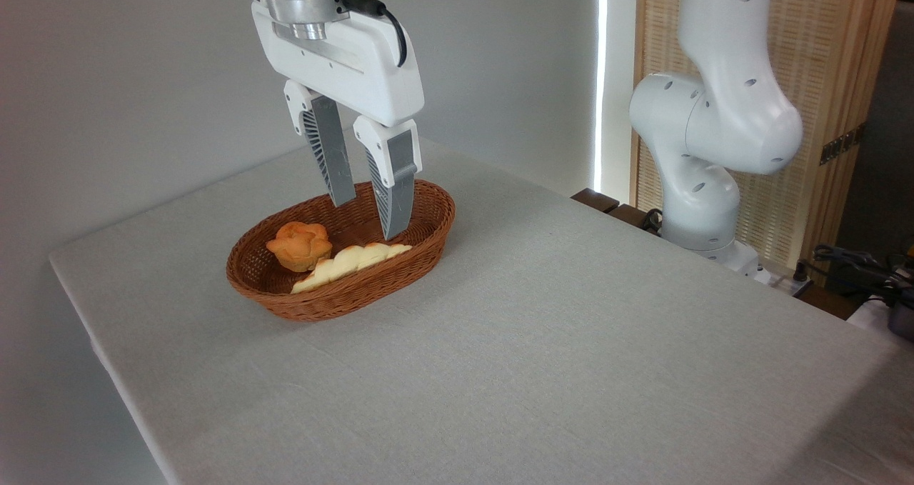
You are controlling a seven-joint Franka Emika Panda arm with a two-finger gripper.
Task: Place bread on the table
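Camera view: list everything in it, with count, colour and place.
table: one, light grey cloth, fills the foreground
basket: one, brown wicker, oval, on the table's left half
bread: one, pale cream braided loaf, in the basket along its near side
bun: one, orange, flower-shaped, in the basket's left end
screen: one, tan slatted, back right
cables: dark, right edge
arm: one, white, back right
hand: one, white with grey fingers, open, above the basket
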